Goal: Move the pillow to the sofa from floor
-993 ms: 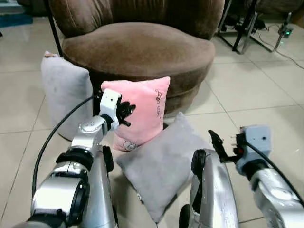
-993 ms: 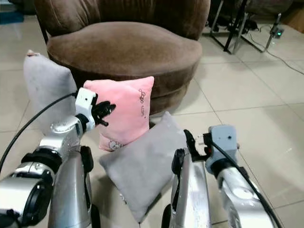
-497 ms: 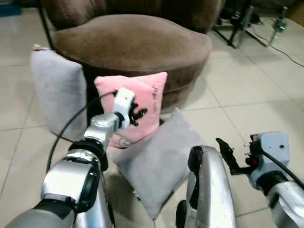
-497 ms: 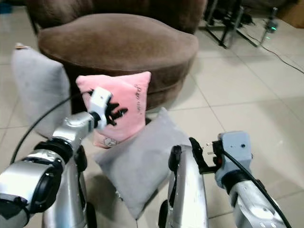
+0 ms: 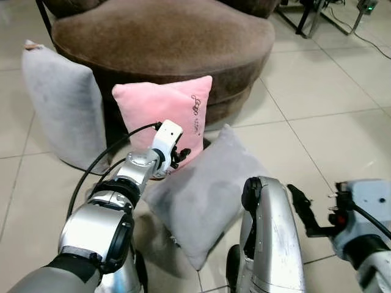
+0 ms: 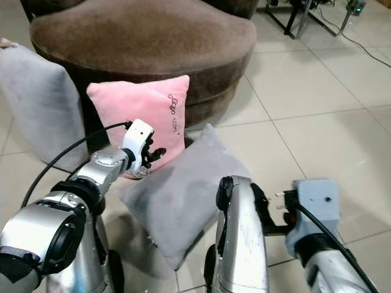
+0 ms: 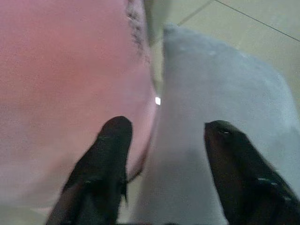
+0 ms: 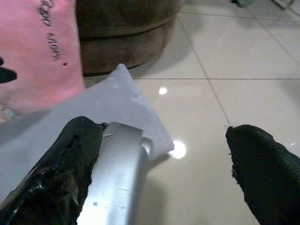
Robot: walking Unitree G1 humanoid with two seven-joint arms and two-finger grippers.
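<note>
We see the pink pillow (image 5: 162,116) standing upright on the floor (image 5: 330,91), leaning against the base of the brown sofa (image 5: 162,43). Our left end effector (image 5: 179,155) is at its lower edge, fingers (image 7: 110,145) spread apart and gripping nothing, one by the pink pillow, one by the grey pillow (image 5: 201,189) beside it. Our right end effector (image 8: 164,164) hangs wide open over the tiles. Another grey pillow (image 5: 58,104) stands left of the sofa.
</note>
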